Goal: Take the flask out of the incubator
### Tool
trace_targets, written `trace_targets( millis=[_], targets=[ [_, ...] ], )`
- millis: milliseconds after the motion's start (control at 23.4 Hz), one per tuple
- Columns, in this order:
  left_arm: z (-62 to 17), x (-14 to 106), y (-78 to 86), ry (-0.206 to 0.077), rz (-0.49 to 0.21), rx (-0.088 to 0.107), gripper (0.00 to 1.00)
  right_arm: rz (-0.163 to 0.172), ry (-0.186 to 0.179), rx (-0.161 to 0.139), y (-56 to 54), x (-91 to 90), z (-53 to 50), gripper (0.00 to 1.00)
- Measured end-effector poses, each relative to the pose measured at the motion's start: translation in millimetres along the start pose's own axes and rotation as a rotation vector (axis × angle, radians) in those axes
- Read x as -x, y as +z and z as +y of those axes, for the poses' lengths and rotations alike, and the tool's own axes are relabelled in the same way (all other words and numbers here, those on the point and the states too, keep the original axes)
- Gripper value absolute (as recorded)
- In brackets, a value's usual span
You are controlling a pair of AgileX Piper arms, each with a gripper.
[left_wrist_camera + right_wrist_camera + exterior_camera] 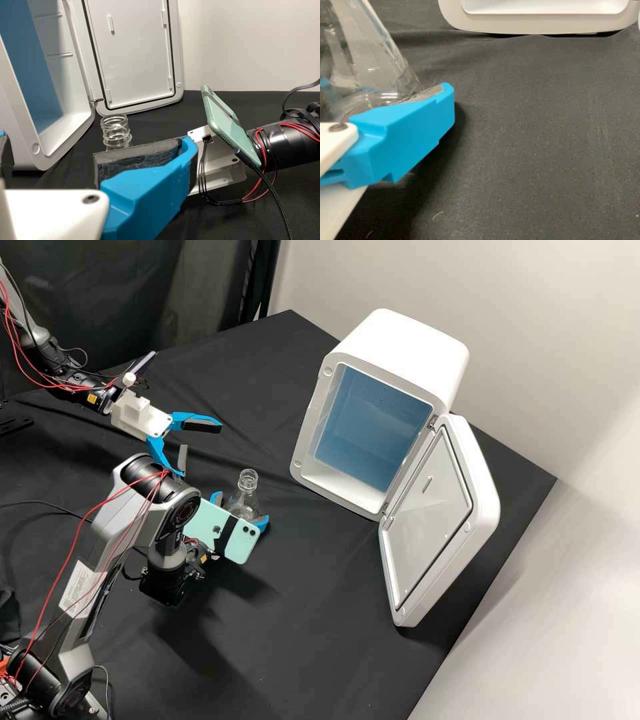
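Clear glass, your flask [247, 488] stood upright on the black bench [320, 613], outside the white incubator [407, 347] and near it, to the left of its open mouth. Your right gripper [241, 510] had its blue fingers closed on the flask's lower body, one finger [400, 135] set against the glass. Your left gripper [200, 448] hung farther left and farther back, its fingers spread wide and holding nothing. The incubator's door [440, 520] stood swung open on the right, its blue interior showing.
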Motion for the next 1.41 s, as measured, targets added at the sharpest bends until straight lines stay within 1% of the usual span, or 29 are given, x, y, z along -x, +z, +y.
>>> trace_targets(
  millis=[342, 470, 598, 684, 769, 854, 983, 1111, 1196, 1239, 1282, 1324, 1367, 1410],
  targets=[
    [0.4, -0.4, 0.2, 0.001, -0.001, -0.001, 1.0, 0.0, 0.0, 0.0, 0.0, 0.0, 0.0, 1.0],
    [0.4, -0.4, 0.2, 0.001, -0.001, -0.001, 1.0, -0.007, 0.003, -0.001, 0.5, 0.9, 2.2, 1.0],
    [0.4, -0.4, 0.2, 0.001, -0.001, -0.001, 1.0, -0.004, 0.022, -0.001, -1.0, 3.7, 8.3, 1.0],
    [0.4, -0.4, 0.2, 0.001, -0.001, -0.005, 1.0, 0.004, 0.036, 0.002, -2.9, 7.0, 13.9, 1.0],
    [0.4, -0.5, 0.6, 0.001, -0.003, -0.008, 1.0, 0.005, 0.05, 0.003, -4.5, 12.0, 20.1, 1.0],
    [0.3, -0.6, 1.0, 0.001, -0.004, -0.008, 1.0, 0.014, 0.06, 0.009, -6.3, 17.7, 26.0, 1.0],
    [0.0, -1.1, 3.4, 0.0, -0.012, -0.009, 1.0, 0.026, 0.087, 0.016, -9.7, 28.9, 36.5, 1.0],
    [-1.0, -1.4, 6.3, -0.004, -0.021, -0.01, 1.0, 0.033, 0.109, 0.02, -12.7, 33.7, 42.7, 1.0],
    [-2.5, -1.3, 9.3, -0.01, -0.03, -0.01, 1.0, 0.038, 0.115, 0.022, -14.5, 35.3, 44.2, 1.0],
    [-4.9, -0.1, 10.8, -0.018, -0.033, -0.008, 1.0, 0.038, 0.115, 0.023, -15.1, 36.3, 44.5, 1.0],
    [-9.0, 1.2, 12.9, -0.031, -0.037, -0.002, 1.0, 0.04, 0.117, 0.023, -15.5, 36.3, 44.9, 1.0],
    [-11.2, 1.1, 15.3, -0.036, -0.046, -0.001, 1.0, 0.04, 0.116, 0.024, -15.6, 36.6, 44.8, 1.0],
    [-17.5, 1.7, 17.8, -0.053, -0.055, 0.006, 1.0, 0.038, 0.113, 0.024, -15.8, 37.0, 44.7, 1.0],
    [-22.5, 2.5, 19.7, -0.064, -0.062, 0.011, 1.0, 0.038, 0.111, 0.025, -16.0, 37.4, 44.7, 1.0]
  ],
)
